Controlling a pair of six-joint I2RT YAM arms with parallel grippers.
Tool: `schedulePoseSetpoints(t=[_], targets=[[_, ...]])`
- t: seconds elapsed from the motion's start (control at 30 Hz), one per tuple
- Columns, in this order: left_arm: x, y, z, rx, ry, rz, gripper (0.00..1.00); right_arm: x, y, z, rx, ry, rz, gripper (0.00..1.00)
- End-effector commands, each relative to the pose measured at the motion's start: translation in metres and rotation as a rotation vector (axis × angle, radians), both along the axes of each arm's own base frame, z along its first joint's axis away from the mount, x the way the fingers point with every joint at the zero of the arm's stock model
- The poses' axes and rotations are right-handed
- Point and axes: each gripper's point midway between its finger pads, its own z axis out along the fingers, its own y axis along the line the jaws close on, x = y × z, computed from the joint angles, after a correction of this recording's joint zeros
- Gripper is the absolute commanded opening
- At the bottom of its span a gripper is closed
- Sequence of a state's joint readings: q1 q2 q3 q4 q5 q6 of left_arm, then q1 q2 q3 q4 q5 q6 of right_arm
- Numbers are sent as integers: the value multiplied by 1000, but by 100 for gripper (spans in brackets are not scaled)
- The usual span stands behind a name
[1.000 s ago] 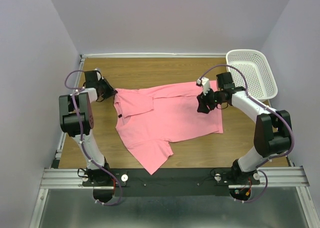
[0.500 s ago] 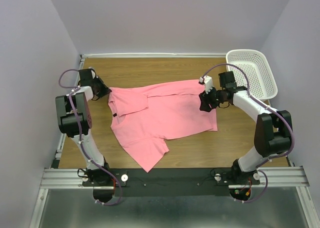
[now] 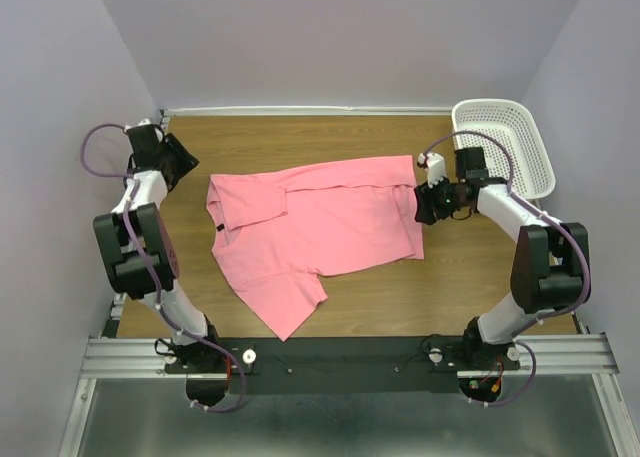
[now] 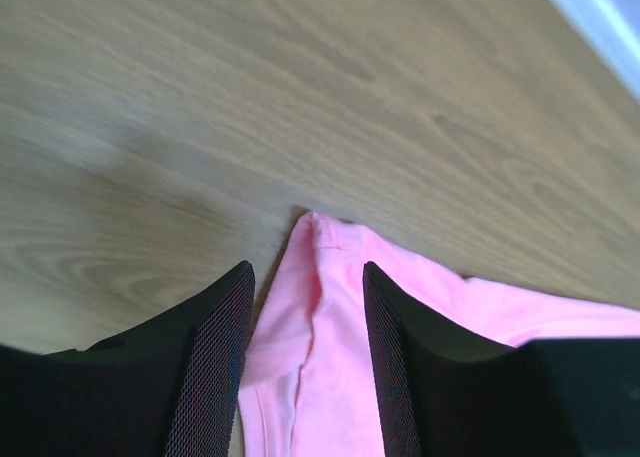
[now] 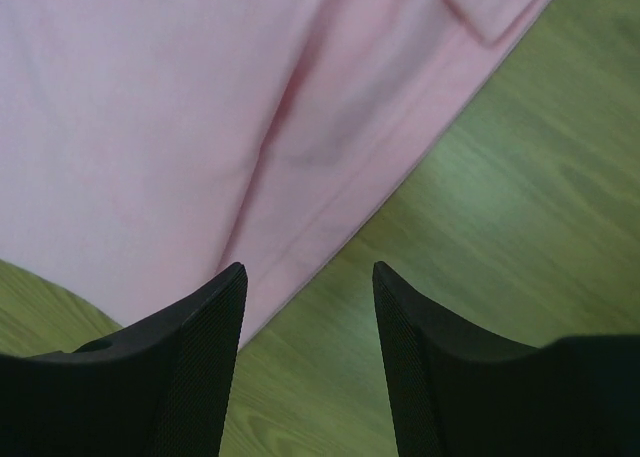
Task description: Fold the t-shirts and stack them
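One salmon-pink t-shirt [image 3: 320, 222] lies spread across the middle of the wooden table, with a sleeve pointing toward the near edge. My left gripper [image 3: 182, 163] hovers at the far left, just off the shirt's left edge. In the left wrist view this gripper [image 4: 307, 267] is open, and a corner of the shirt [image 4: 330, 357] lies on the table below, clear of the fingers. My right gripper [image 3: 426, 205] sits at the shirt's right edge. In the right wrist view it [image 5: 309, 267] stands open over the hem of the shirt [image 5: 150, 107] and bare wood, holding nothing.
A white mesh basket [image 3: 505, 147] stands at the back right corner, just beyond the right arm. Walls close in the table [image 3: 300, 137] on the left, back and right. The arms' mounting rail [image 3: 340, 352] runs along the near edge.
My left gripper dragged the shirt leftward, then opened and let go of it, pulling back toward the left wall. The right gripper shifted right, to the shirt's edge.
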State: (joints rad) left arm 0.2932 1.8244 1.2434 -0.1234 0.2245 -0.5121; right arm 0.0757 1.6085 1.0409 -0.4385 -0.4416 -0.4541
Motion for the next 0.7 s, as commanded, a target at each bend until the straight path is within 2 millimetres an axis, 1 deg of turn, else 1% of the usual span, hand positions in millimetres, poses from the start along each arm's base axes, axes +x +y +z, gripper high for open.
schedulePoseSetpoints(t=[0.0, 0.07, 0.1, 0.17, 0.2, 0.23, 0.27, 0.3, 0.37, 0.4, 0.43, 0.47, 0.5, 0.63, 0.67], targets=[[-15, 0, 88, 69, -223, 8, 56, -32, 2, -27, 28, 122, -22, 60], [-29, -13, 111, 59, -299, -27, 58, -38, 2, -33, 27, 149, -24, 60], [-44, -22, 131, 66, -378, -45, 60, -40, 1, -35, 22, 157, -25, 60], [-63, -37, 148, 59, -446, -98, 63, -46, -1, -41, 14, 184, -37, 59], [-73, -43, 142, 55, -452, -109, 64, -49, -1, -43, 14, 196, -39, 59], [-87, -51, 161, 64, -509, -132, 65, -51, -1, -45, 12, 206, -40, 59], [-94, -54, 162, 67, -520, -139, 65, -53, -1, -46, 13, 217, -43, 58], [-106, -59, 163, 70, -536, -152, 65, -55, -1, -47, 15, 223, -39, 57], [-116, -68, 161, 60, -544, -186, 65, -62, 2, -49, 30, 250, -34, 56], [-123, -73, 156, 52, -543, -203, 65, -65, 3, -52, 36, 272, -35, 54], [-127, -79, 155, 38, -544, -231, 65, -68, 5, -54, 47, 287, -28, 54], [-130, -82, 153, 31, -539, -242, 65, -71, 5, -56, 47, 305, -28, 51], [-133, -85, 146, 20, -523, -254, 65, -74, 5, -62, 44, 329, -29, 50], [-146, -100, 144, -20, -531, -314, 65, -79, 6, -68, 53, 374, -34, 49], [-148, -102, 144, -24, -533, -322, 65, -80, 7, -68, 56, 381, -34, 46]])
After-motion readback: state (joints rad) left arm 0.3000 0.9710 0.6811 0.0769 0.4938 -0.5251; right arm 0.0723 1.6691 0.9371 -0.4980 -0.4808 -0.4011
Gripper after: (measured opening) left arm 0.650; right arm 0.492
